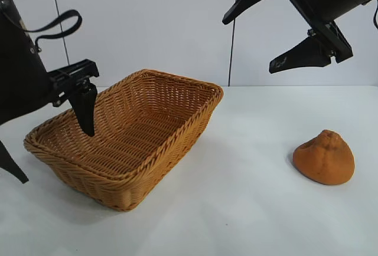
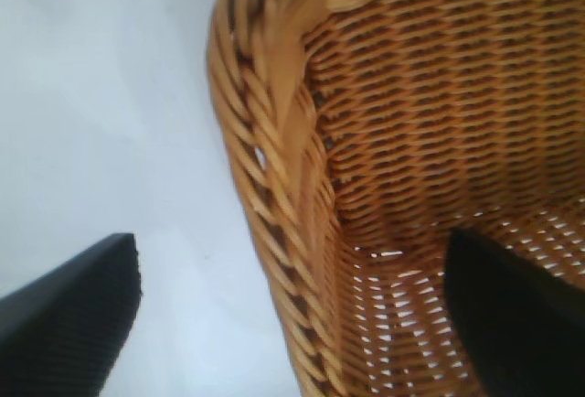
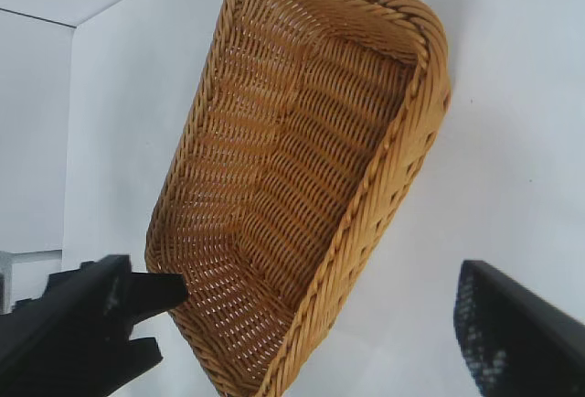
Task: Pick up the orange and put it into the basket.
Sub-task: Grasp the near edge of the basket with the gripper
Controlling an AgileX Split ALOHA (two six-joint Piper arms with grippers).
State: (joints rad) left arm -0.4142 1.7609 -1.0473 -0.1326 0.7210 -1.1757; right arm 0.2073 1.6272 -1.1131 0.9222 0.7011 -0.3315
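Note:
The orange (image 1: 325, 157) is dull and lumpy with a pointed top. It lies on the white table at the right, apart from the basket (image 1: 133, 132) at centre left. My left gripper (image 1: 56, 157) is open and straddles the basket's left end wall, with one finger inside and one outside. The left wrist view shows that wall (image 2: 292, 168) between the jaws of the left gripper (image 2: 291, 260). My right gripper (image 1: 248, 45) is open and empty, high above the table, up and left of the orange. The right wrist view looks down on the basket (image 3: 302, 168), and the orange is out of view there.
The white table (image 1: 248, 209) runs back to a pale wall. The basket holds nothing but my left gripper's finger. Bare table lies between the basket and the orange.

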